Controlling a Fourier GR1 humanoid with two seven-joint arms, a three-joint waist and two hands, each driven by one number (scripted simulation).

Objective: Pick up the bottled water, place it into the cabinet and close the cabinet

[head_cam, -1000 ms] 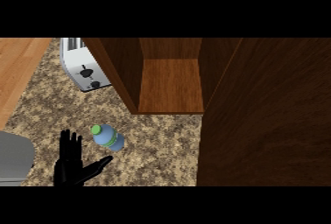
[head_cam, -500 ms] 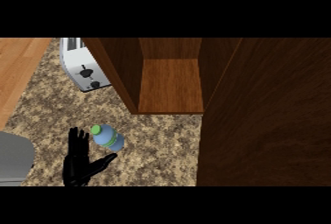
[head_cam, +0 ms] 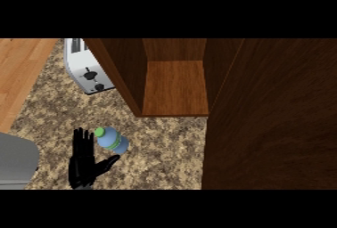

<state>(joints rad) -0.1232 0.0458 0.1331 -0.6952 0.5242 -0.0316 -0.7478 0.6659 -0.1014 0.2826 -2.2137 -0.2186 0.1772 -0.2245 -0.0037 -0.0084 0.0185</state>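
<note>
Fingers (head_cam: 82,141) straight and spread, pointing away up the counter, thumb stretched out to the right under the bottle, nothing enclosed between them. Belonging to the left hand (head_cam: 84,164), black, entering from the lower edge of the head view at the left side. Bottled water (head_cam: 112,140) just beside these fingers on their right, with blue body, green cap and green band, standing upright on the granite counter (head_cam: 164,147), cap toward the upper left, close to the fingertips. Whether touching the hand or only very near, cannot tell. Not lifted, not inside the cabinet. Above and to the right, open cabinet (head_cam: 174,84) of brown wood, its lighter inner shelf visible and its dark side wall at the left. Large dark cabinet door (head_cam: 276,116) filling the right part of the view, standing open, reaching down to the lower edge. White toaster (head_cam: 89,69) with two black knobs on the counter just left of the cabinet, well apart from the bottle. Strip of light wooden surface (head_cam: 23,71) at the far left, and grey metal surface (head_cam: 16,164) at the lower left corner, near the hand. No sight of the right hand anywhere.
</note>
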